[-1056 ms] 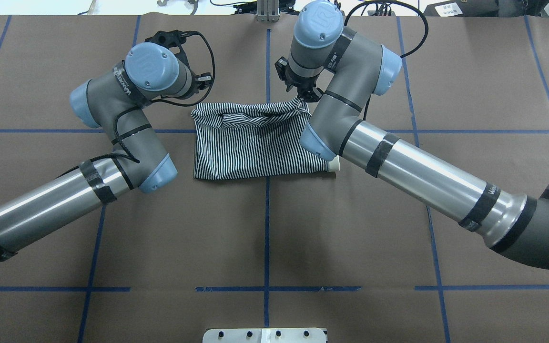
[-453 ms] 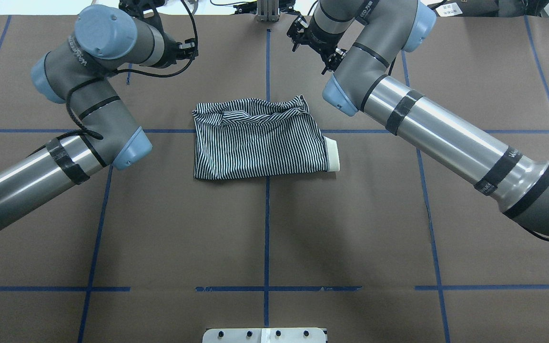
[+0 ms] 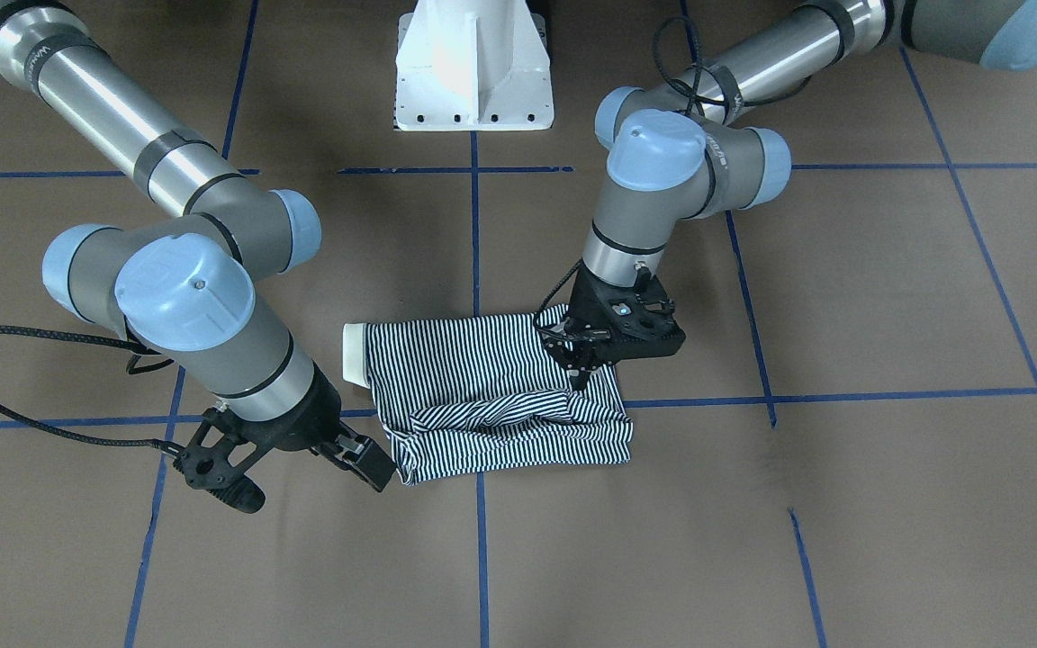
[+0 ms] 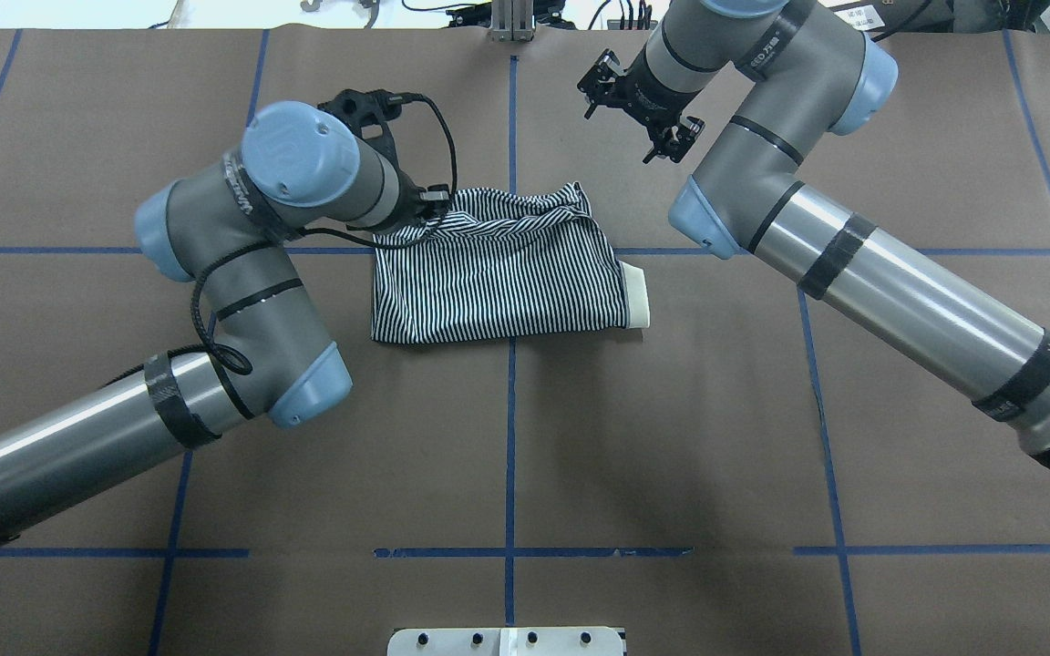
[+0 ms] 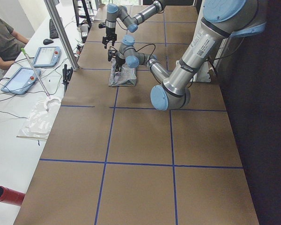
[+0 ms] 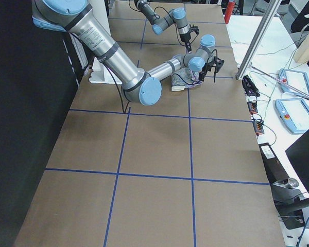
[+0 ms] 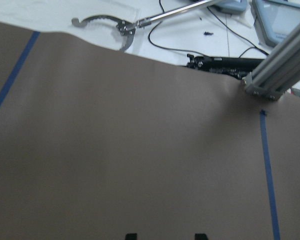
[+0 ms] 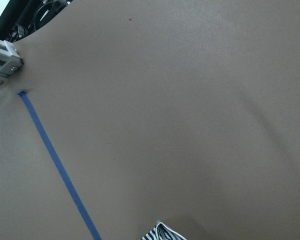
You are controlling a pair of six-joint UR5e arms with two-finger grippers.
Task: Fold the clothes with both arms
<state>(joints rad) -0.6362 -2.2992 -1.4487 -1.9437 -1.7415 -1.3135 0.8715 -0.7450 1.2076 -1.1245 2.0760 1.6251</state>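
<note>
Navy-and-white striped polo shirt (image 4: 498, 282) lies folded on the table (image 4: 671, 428).
Left gripper (image 3: 580, 367), fingers nearly closed, sits at its far left corner; right gripper (image 4: 632, 114) hangs spread wide beyond the far right corner.

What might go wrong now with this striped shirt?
The left claw is at the shirt's rumpled far edge; it may pinch only some layers and pull the fold apart. The right claw hangs clear of the cloth, so a one-sided pull might drag the shirt askew.
</note>
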